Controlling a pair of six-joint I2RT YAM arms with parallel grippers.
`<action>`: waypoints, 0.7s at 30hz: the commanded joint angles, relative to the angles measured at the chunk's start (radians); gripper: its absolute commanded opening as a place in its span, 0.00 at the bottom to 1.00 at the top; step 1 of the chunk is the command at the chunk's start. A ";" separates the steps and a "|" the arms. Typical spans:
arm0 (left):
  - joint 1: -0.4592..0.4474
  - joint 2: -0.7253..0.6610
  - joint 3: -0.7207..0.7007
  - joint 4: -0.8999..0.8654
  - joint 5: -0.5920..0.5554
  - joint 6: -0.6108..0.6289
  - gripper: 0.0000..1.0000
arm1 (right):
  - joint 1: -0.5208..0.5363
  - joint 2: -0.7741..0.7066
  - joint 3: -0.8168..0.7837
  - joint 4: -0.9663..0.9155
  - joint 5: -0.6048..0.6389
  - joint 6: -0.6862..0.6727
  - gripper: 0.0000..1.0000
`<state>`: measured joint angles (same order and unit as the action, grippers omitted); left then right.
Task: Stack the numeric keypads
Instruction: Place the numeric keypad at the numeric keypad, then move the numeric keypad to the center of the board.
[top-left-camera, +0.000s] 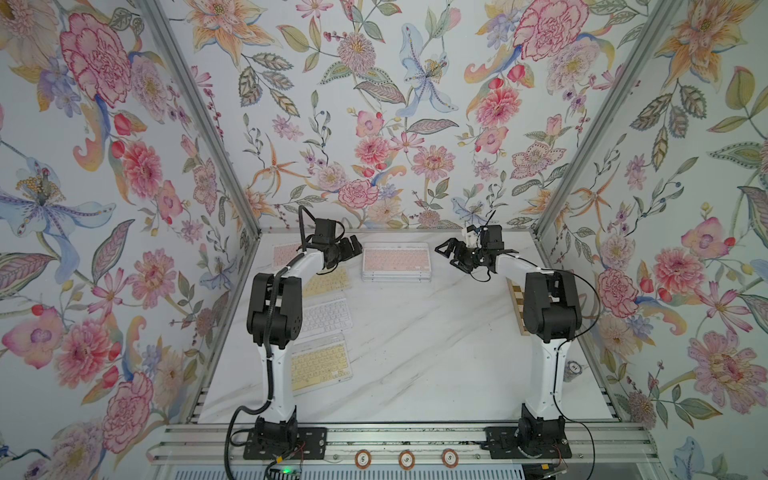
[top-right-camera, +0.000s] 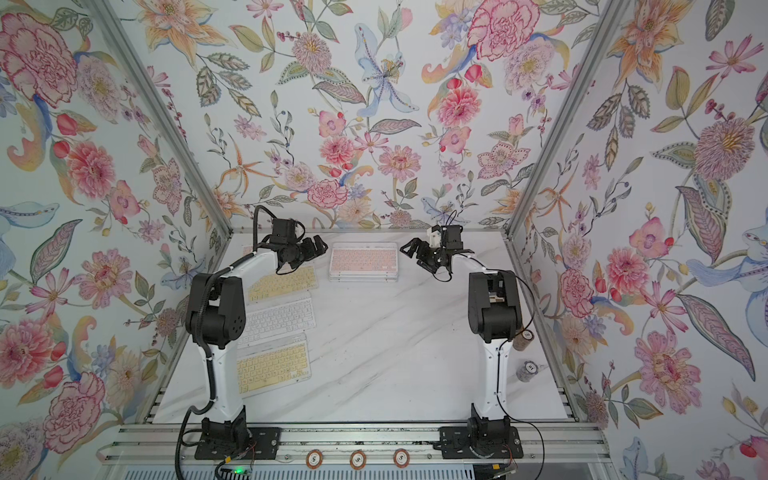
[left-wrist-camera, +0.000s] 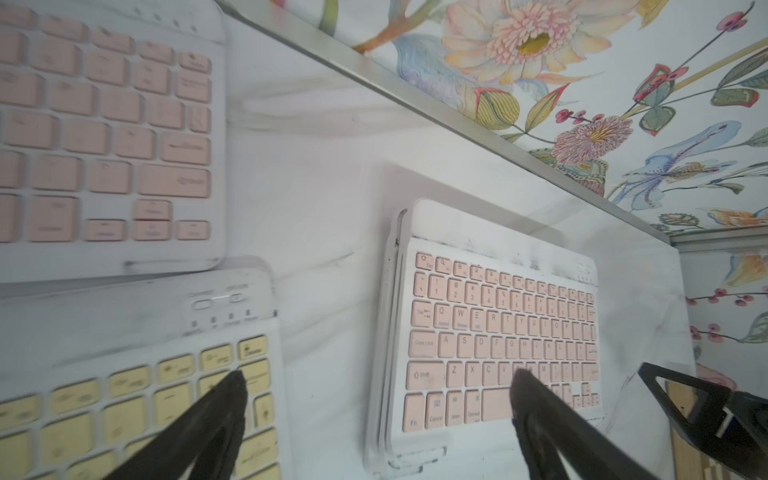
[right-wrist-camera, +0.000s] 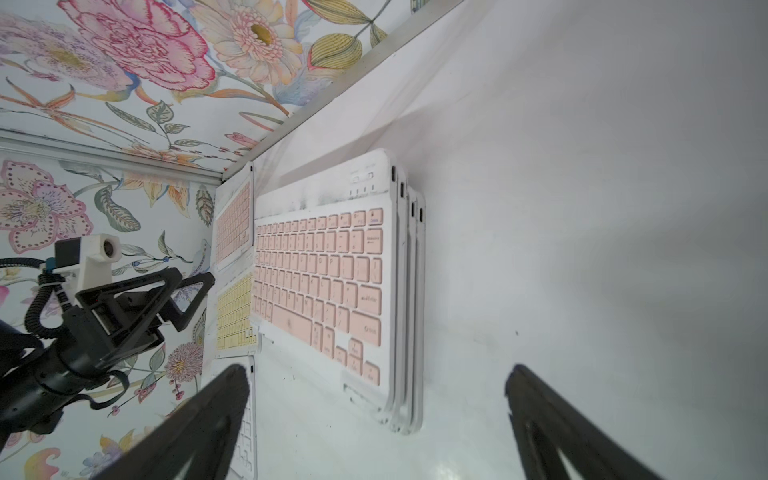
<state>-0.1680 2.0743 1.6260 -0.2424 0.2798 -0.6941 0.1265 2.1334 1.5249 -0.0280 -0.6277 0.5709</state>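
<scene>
A stack of several numeric keypads (top-left-camera: 395, 261), a pink-keyed one on top, lies at the back centre of the marble table in both top views (top-right-camera: 363, 261). My left gripper (top-left-camera: 353, 248) hovers just left of the stack, open and empty; its wrist view (left-wrist-camera: 378, 374) shows the stack (left-wrist-camera: 498, 336) ahead. My right gripper (top-left-camera: 451, 253) hangs open just right of the stack, nothing between its fingers (right-wrist-camera: 376, 370); the stack's layered edges (right-wrist-camera: 409, 291) face it. Loose keypads lie along the left side: pink (top-left-camera: 284, 253), yellow (top-left-camera: 330, 280), white (top-left-camera: 326, 316), yellow (top-left-camera: 320, 365).
A brown-and-cream chessboard (top-left-camera: 515, 303) lies at the right, mostly behind my right arm. Poker chip stacks (top-right-camera: 530, 370) stand near the right wall, and three chips (top-left-camera: 406, 459) sit on the front rail. Flowered walls close in the back and both sides.
</scene>
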 joint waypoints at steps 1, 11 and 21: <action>-0.002 -0.164 -0.136 -0.140 -0.138 0.093 0.99 | 0.030 -0.127 -0.135 0.081 0.063 -0.036 0.99; -0.105 -0.391 -0.494 -0.361 -0.283 0.152 0.99 | 0.174 -0.314 -0.334 0.035 0.206 -0.137 0.99; -0.232 -0.491 -0.692 -0.352 -0.176 0.094 0.99 | 0.225 -0.425 -0.437 0.009 0.434 -0.198 0.99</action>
<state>-0.3641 1.6001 0.9562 -0.5697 0.0696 -0.5877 0.3592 1.7370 1.1175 0.0040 -0.2699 0.4034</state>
